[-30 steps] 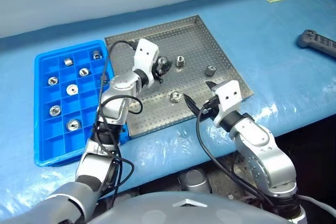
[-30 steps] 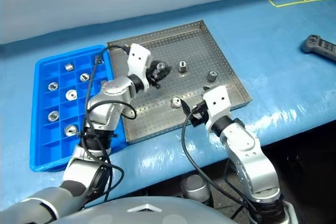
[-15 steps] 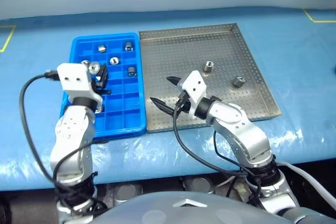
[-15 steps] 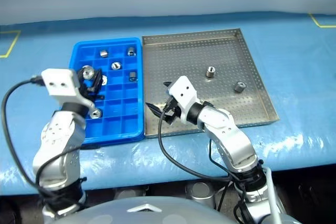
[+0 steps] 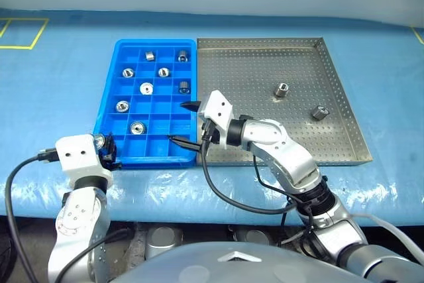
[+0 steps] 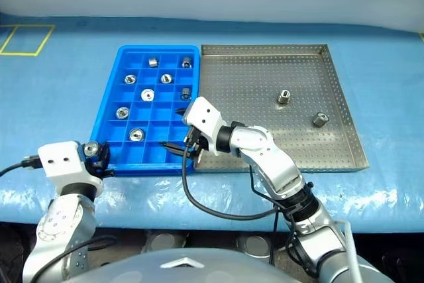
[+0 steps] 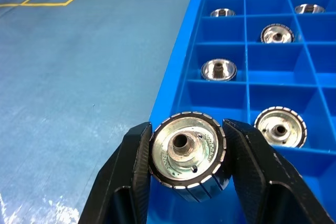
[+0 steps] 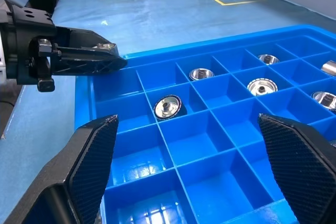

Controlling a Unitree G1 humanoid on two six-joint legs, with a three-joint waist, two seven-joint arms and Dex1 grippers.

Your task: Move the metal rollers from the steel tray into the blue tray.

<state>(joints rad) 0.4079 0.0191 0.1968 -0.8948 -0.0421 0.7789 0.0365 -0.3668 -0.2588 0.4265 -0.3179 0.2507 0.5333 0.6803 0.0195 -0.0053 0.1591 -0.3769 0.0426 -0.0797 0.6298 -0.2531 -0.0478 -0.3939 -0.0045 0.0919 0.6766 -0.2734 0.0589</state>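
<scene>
Left eye view, reading left to right: the left gripper (image 5: 106,149) hangs just off the near left corner of the blue tray (image 5: 108,107), clamped on one of the metal rollers (image 7: 187,154), which sits squarely between its fingers. Eight rollers already lie in the tray's compartments. Next, the right gripper (image 5: 185,124) stands wide open and empty over the tray's near right edge. Further right, two rollers remain on the steel tray (image 5: 331,157), well apart from either gripper, so the job looks mostly done
</scene>
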